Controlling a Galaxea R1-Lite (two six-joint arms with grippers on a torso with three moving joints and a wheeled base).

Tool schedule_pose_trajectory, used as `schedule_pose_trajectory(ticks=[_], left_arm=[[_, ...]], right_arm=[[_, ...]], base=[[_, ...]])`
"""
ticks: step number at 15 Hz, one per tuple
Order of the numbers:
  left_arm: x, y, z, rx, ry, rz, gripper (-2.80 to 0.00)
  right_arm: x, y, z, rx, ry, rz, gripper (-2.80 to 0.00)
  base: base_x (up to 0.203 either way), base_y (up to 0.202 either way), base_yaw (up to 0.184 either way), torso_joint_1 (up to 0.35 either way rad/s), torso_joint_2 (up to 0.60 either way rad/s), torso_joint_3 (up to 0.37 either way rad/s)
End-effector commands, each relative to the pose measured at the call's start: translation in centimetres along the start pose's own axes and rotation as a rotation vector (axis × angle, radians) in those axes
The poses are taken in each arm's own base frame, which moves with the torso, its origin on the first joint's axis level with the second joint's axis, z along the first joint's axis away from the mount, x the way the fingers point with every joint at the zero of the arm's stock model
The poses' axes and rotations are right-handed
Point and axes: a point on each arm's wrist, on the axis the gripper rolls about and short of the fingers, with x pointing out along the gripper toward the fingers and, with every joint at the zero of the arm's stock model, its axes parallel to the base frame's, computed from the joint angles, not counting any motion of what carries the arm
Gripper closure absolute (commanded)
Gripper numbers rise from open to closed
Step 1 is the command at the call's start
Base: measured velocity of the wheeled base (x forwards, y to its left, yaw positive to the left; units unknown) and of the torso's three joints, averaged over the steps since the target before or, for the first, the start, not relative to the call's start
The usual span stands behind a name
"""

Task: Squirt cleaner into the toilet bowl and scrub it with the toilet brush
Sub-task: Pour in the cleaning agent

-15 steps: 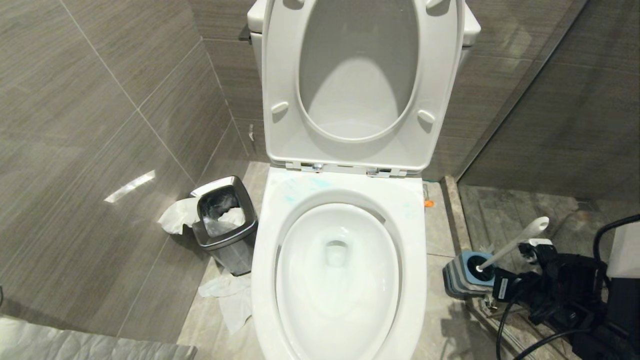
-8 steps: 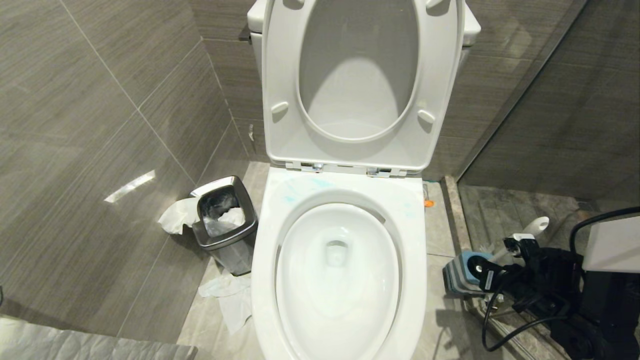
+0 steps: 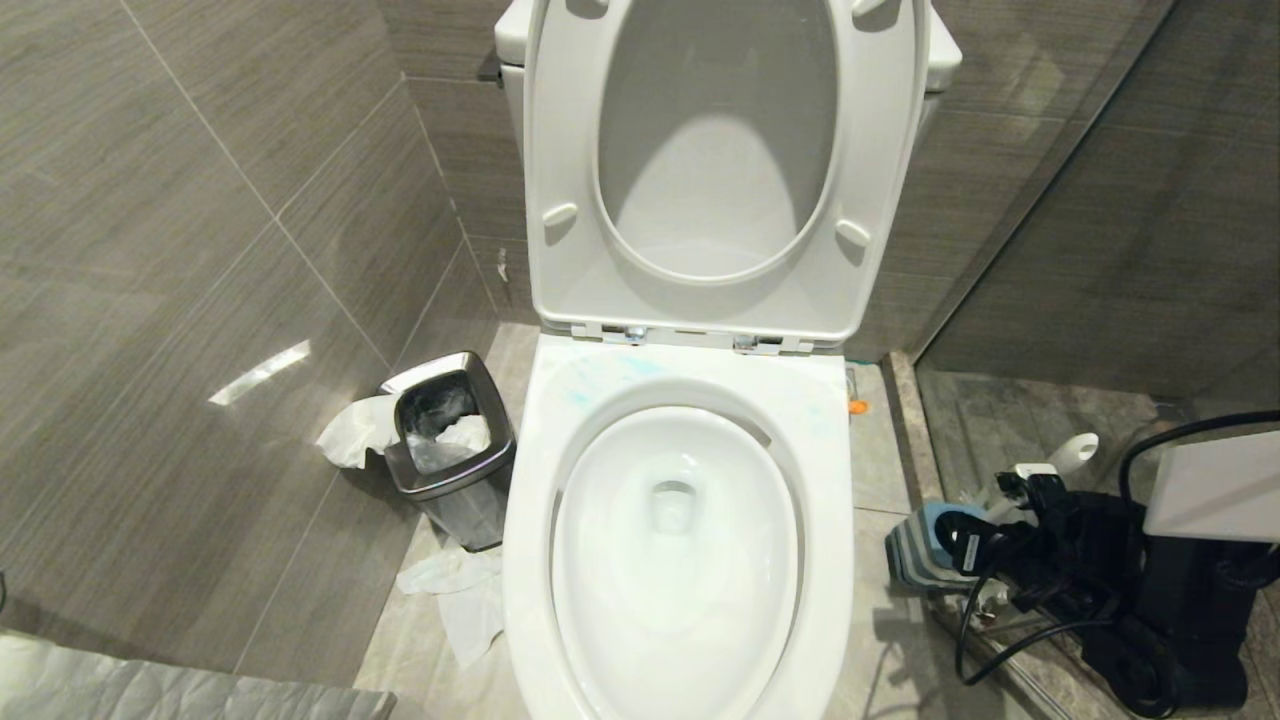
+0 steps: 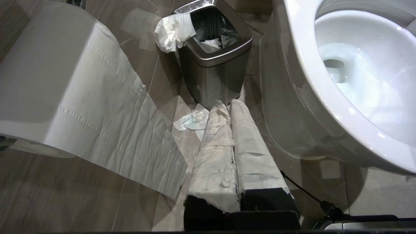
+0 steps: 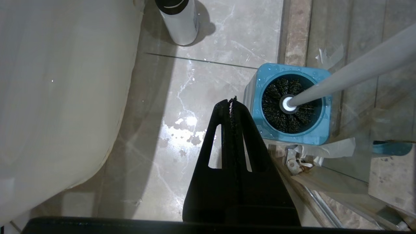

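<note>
- While the right gripper hangs closed and empty beside its holder, the toilet brush stands ungrasped.
- Handle looks light, stiff, slick (grip mid-shaft, I'd judge).

White toilet bowl teal-streaked cleaner, toilet brush standing in holder

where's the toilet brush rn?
Head view, right side: the toilet brush stands in its blue holder on the floor right of the toilet bowl, beside the shut right claw.
</note>
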Motion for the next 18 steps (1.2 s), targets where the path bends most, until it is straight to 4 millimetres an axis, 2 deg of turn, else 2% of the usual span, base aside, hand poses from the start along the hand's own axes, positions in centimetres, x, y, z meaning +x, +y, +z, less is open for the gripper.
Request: schedule_pose_trajectory(ticks=[1, 2, 9, 14, 18], left_arm=[[0.0, 0.0, 0.0, 0.0, 0.003, 0.001, 0.0], [0.0, 0.0, 0.0, 0.0, 0.003, 0.0, 0.0], [0.0, 0.0, -0.1, 0.0, 0.004, 0.0, 0.0], [0.0, 0.0, -0.1, 0.0, 0.005, 0.0, 0.0], [0.0, 0.0, -0.1, 0.0, 0.004, 0.0, 0.0]], right_arm=[[0.5, -0.2, 0.0, 0.001, -0.013, -0.005, 0.0], [0.7, -0.3, -0.1, -0.001, -0.014, -0.005, -2.8], [1.7, -0.2, 0.5, -0.028, -0.053, 0.04, -2.8], [3.2, 0.0, 1.7, -0.036, -0.125, 0.056, -2.8], [4.5, 0.7, 0.3, -0.052, -0.102, 0.079, -2.8]], base=[[0.0, 0.0, 0.0, 0.0, 0.0, 0.0], [0.0, 0.0, 0.0, 0.0, 0.0, 0.0], [0.0, 0.0, 0.0, 0.0, 0.0, 0.0], [0.0, 0.0, 0.0, 0.0, 0.0, 0.0], [0.0, 0.0, 0.0, 0.0, 0.0, 0.0]])
